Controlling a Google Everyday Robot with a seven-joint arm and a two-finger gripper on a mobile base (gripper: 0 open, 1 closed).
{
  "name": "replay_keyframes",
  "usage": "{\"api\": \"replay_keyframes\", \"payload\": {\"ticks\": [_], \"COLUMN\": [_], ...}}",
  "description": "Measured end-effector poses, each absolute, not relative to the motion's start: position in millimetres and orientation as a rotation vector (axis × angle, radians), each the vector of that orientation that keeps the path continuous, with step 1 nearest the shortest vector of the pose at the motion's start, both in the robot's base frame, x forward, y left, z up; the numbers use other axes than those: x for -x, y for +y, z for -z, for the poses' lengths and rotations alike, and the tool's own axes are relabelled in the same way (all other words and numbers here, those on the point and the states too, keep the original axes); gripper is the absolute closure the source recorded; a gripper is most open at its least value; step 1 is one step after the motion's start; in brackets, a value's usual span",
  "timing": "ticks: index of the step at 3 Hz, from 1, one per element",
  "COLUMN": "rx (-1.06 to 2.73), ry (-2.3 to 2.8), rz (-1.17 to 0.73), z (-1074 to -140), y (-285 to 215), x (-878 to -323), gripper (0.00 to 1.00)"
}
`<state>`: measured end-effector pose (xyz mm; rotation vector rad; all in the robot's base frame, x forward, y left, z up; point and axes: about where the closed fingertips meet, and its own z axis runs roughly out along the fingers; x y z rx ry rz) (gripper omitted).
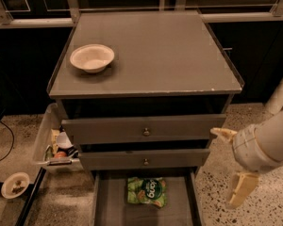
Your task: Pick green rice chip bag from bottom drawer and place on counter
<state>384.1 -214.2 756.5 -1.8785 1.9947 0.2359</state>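
The green rice chip bag (147, 191) lies flat on the grey floor of the open bottom drawer (108, 206), near the middle. The counter (151, 55) is the grey cabinet top above it. My gripper (232, 166) hangs at the right of the cabinet, level with the two knobbed drawers, right of and above the bag and apart from it. Its two pale fingers (239, 188) are spread wide apart with nothing between them.
A white bowl (92, 58) stands on the counter's left side. A clear bin (54, 142) with mixed items sits on the floor left of the cabinet, and a small bowl (15, 185) lies further left. Speckled floor lies to the right.
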Motion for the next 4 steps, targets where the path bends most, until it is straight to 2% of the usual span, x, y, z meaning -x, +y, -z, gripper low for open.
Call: {"api": "replay_keyframes", "payload": {"ticks": [4], "rx": [1.807], "ry": [1.936], "rz": [-0.301], "z": [-622.8], "y": [-200.4], "x": [-391.7], "gripper": [0.0]}}
